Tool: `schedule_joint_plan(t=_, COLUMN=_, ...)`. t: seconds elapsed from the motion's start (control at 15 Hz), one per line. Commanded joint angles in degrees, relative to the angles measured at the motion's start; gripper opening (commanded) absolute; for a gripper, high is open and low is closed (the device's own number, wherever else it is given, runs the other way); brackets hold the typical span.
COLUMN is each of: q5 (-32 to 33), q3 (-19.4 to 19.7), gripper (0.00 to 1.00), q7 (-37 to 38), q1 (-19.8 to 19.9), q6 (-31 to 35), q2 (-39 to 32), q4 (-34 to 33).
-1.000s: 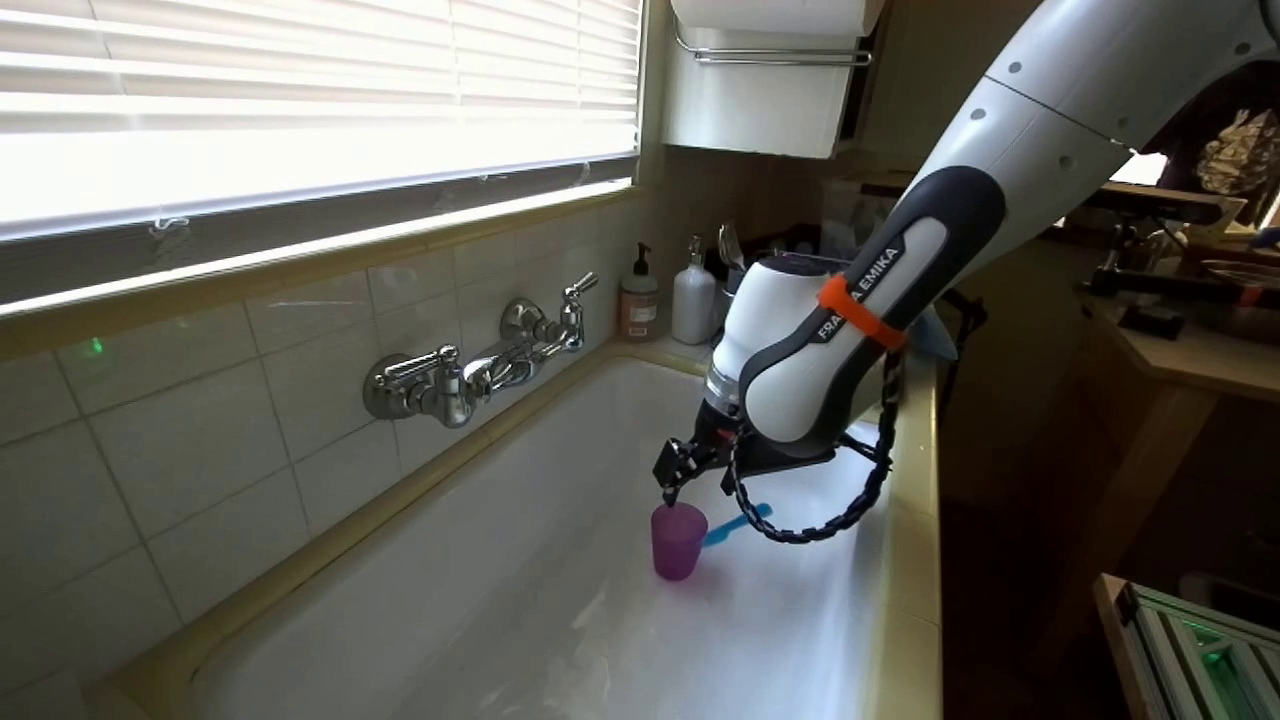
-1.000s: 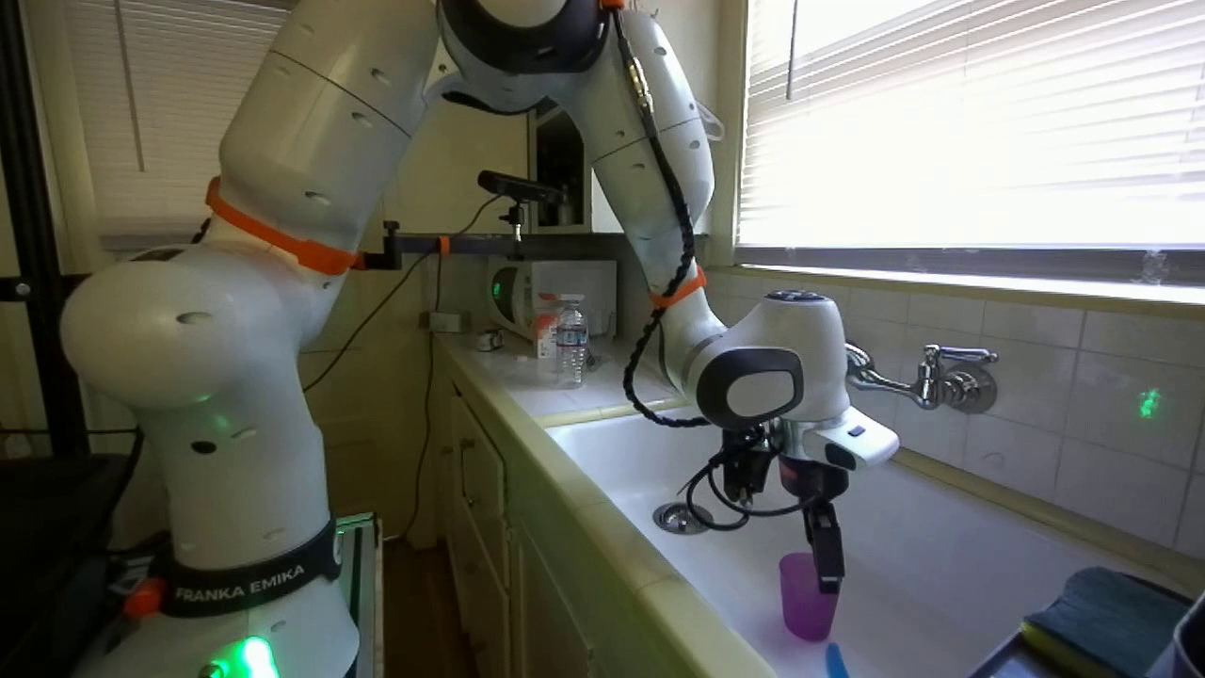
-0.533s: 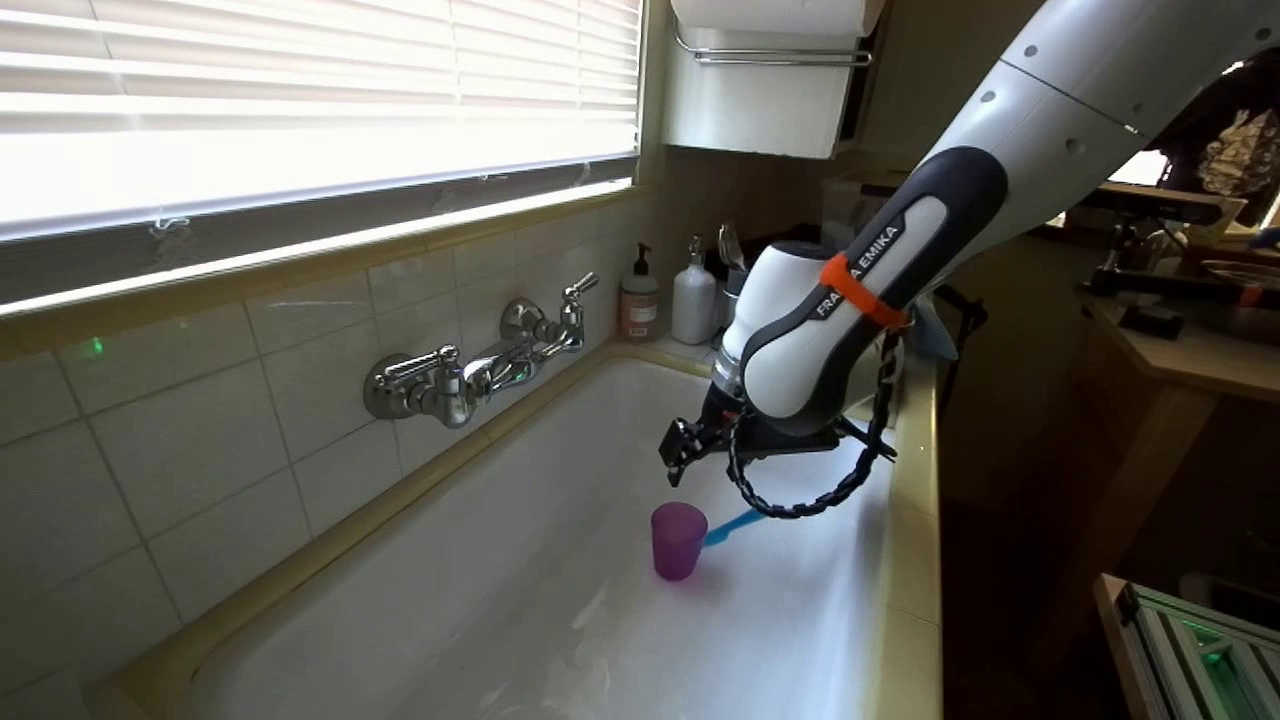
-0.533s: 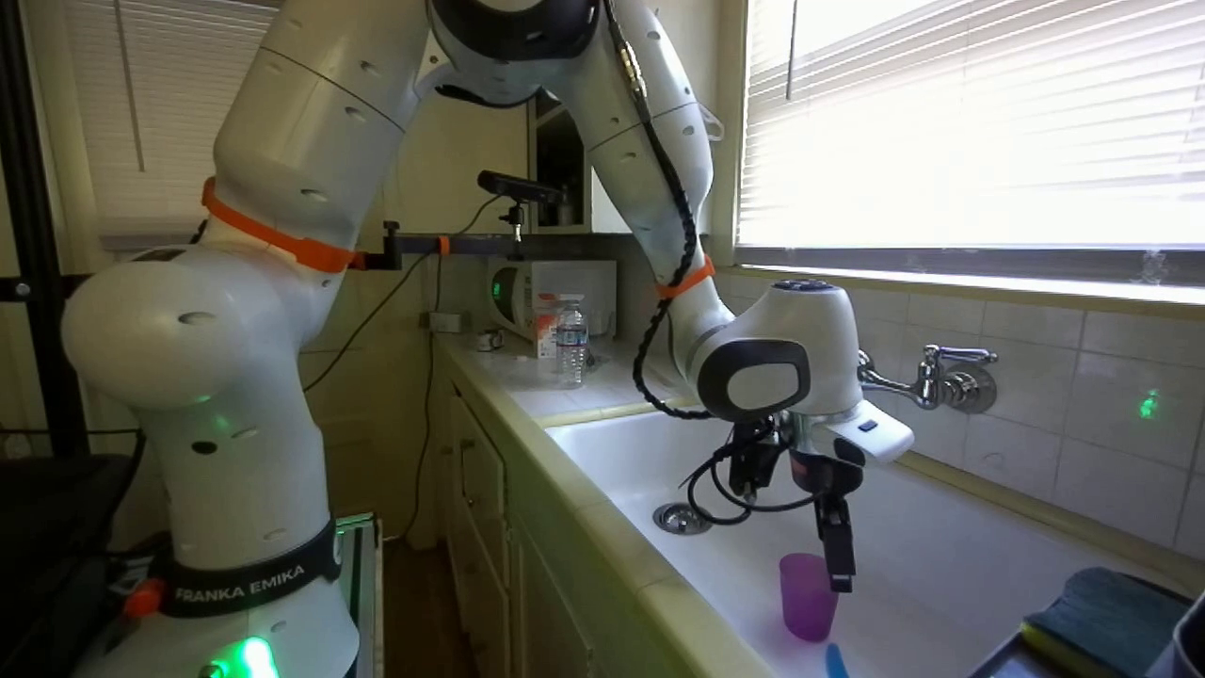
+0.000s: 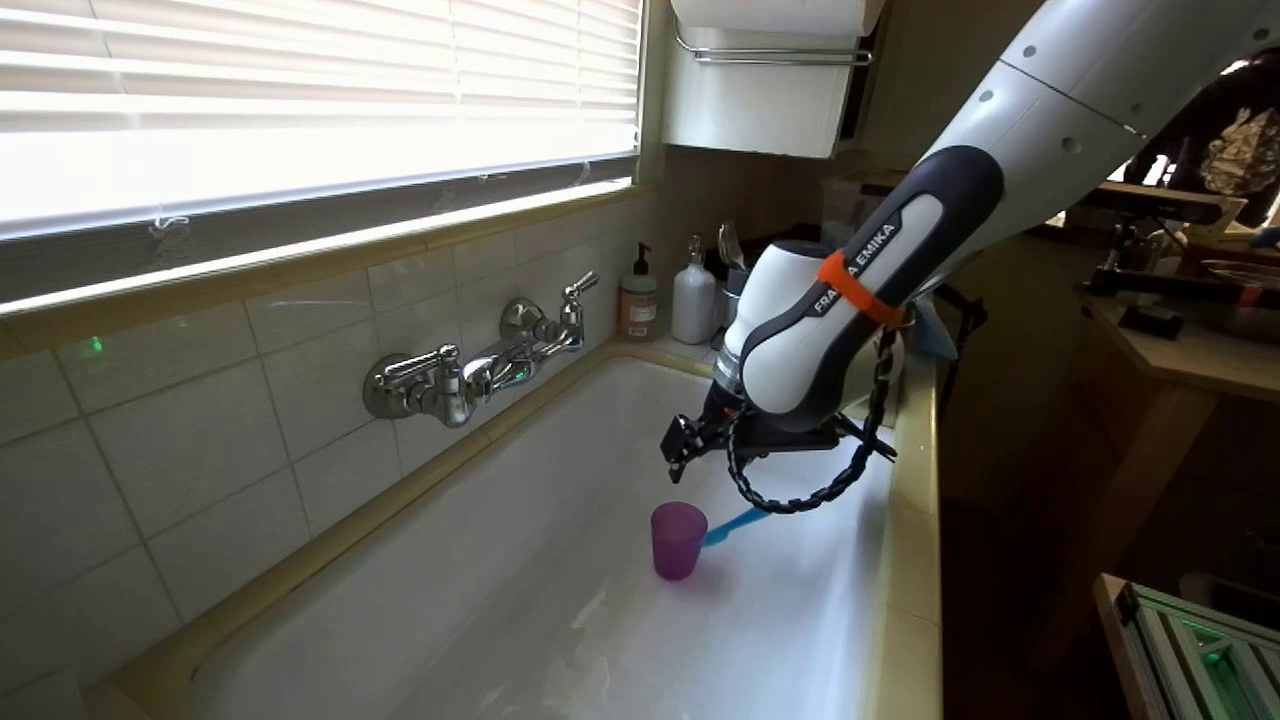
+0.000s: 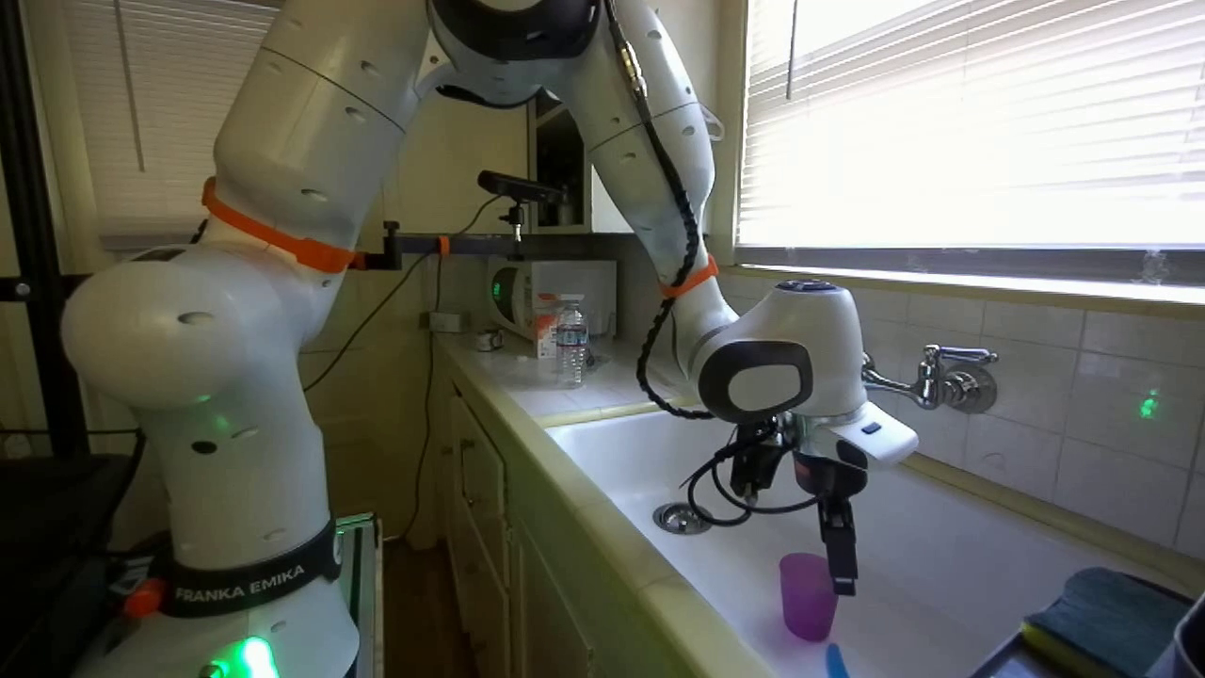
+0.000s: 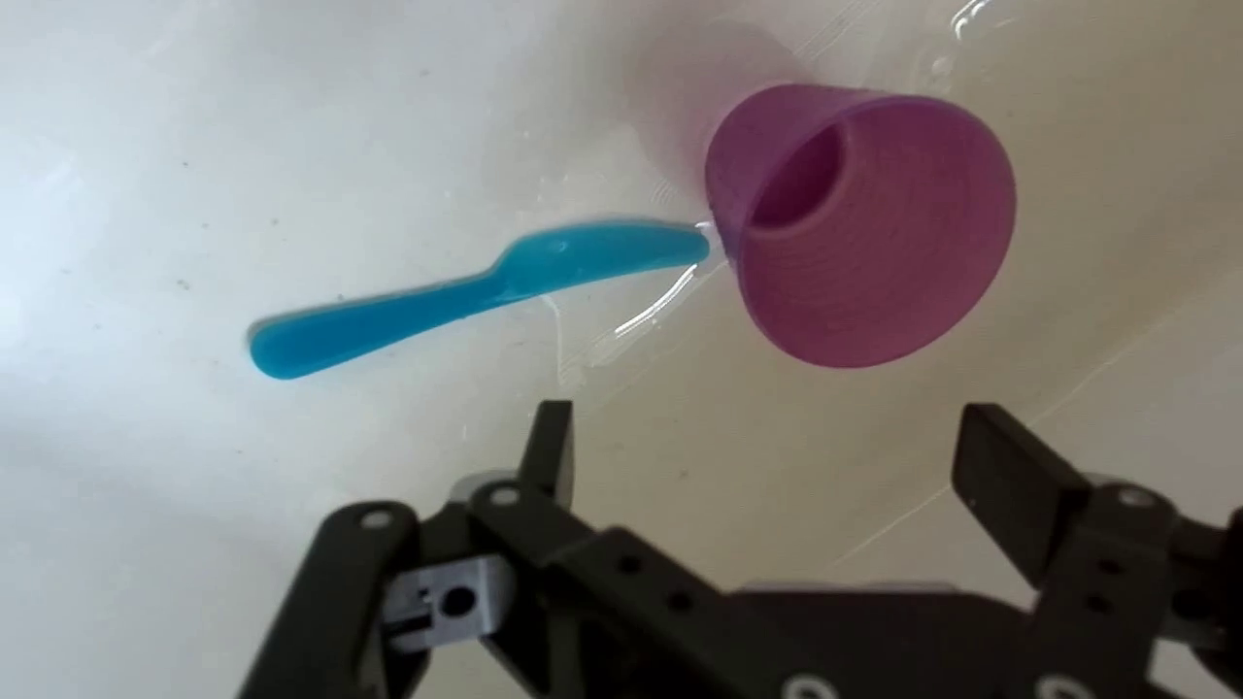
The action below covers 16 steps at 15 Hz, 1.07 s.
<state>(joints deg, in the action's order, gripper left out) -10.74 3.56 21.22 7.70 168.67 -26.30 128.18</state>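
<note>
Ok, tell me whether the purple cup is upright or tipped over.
Upright: in both exterior views the purple cup stands in the sink, open end up, and the wrist view looks down into it.

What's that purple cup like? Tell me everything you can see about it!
The purple cup looks like slightly see-through plastic, with a round mouth, a narrower bottom and no handle that I can see. It stands upright on the floor of the white sink, open side up. The wrist view shows faint rings on its inner wall. The tip of a blue knife lies right by its side; I can't tell whether they touch. The open hand hangs above, apart from it.
</note>
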Motion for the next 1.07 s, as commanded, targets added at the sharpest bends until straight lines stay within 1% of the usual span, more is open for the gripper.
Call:
schedule_joint_plan(t=0.0, q5=-3.0, q3=3.4, gripper=1.00, q7=3.0, q1=-1.6, q6=-1.1, q2=-2.7, q4=-3.7)
schedule_joint_plan(t=0.13, q5=-4.9, q3=2.6, gripper=1.00, q7=2.7, q1=0.2, q6=-2.8, q2=-4.0, q4=-6.3)
schedule_joint_plan(t=0.27, q5=-7.3, q3=0.9, gripper=1.00, q7=1.4, q1=2.5, q6=-5.0, q2=-5.6, q4=-9.2)
schedule_joint_plan(t=0.47, q5=-9.4, q3=-0.9, gripper=1.00, q7=-0.6, q1=4.8, q6=-11.9, q2=-7.7, q4=-13.8)
schedule_joint_plan(t=0.6, q5=-9.6, q3=-0.6, gripper=1.00, q7=-0.7, q1=5.1, q6=-16.5, q2=-9.6, q4=-16.9)
schedule_joint_plan(t=0.73, q5=-8.6, q3=0.6, gripper=1.00, q7=0.1, q1=4.5, q6=-21.2, q2=-11.3, q4=-19.8)
schedule_joint_plan(t=1.0, q5=-8.9, q3=0.8, gripper=1.00, q7=0.1, q1=4.7, q6=-27.5, q2=-15.3, q4=-25.1)
